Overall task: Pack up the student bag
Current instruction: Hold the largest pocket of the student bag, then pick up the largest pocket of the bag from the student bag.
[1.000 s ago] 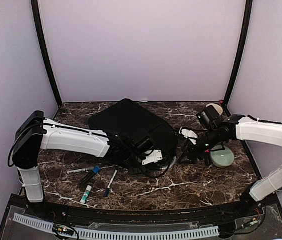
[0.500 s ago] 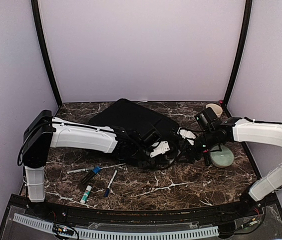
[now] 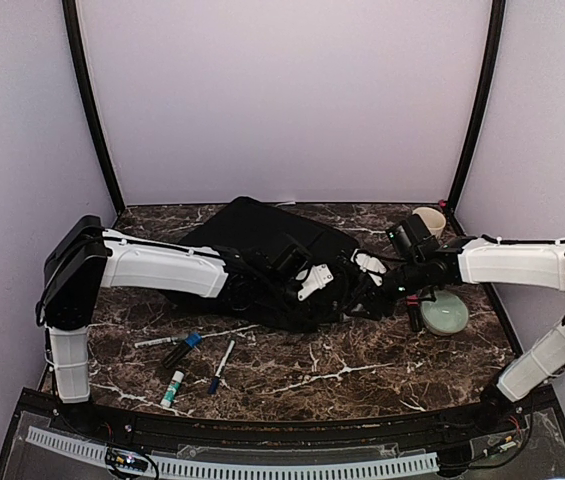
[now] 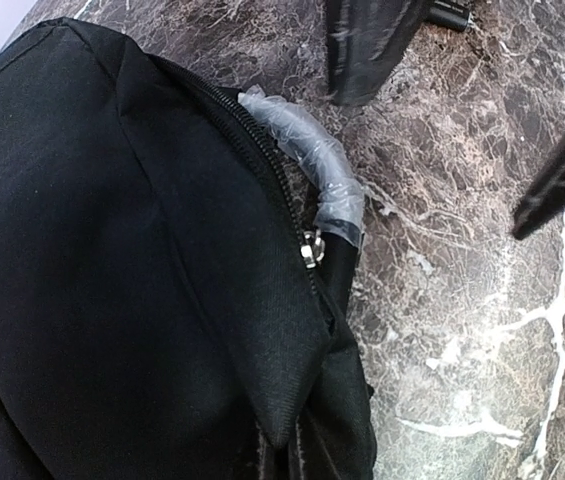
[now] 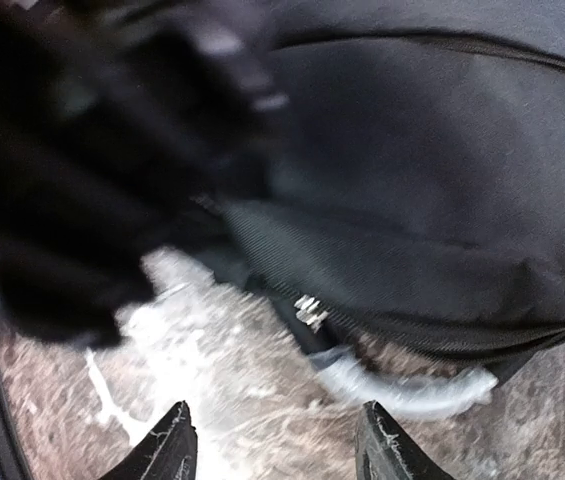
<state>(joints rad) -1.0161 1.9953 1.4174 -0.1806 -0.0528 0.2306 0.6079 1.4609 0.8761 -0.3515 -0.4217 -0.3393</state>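
Ahead of right gripper [image 5: 279, 446], student bag [image 5: 442, 170] — left-pinched

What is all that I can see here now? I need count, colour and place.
black soft fabric backpack: one, black, table centre
cream cup: one, cream, back right
pale green round dish: one, green, right side
pens and markers: three, white or black, front left
white stick with green cap: one, front left
dark marble table: one, brown, under everything
left hand: one, shut on the backpack
right hand: one, open, beside the backpack
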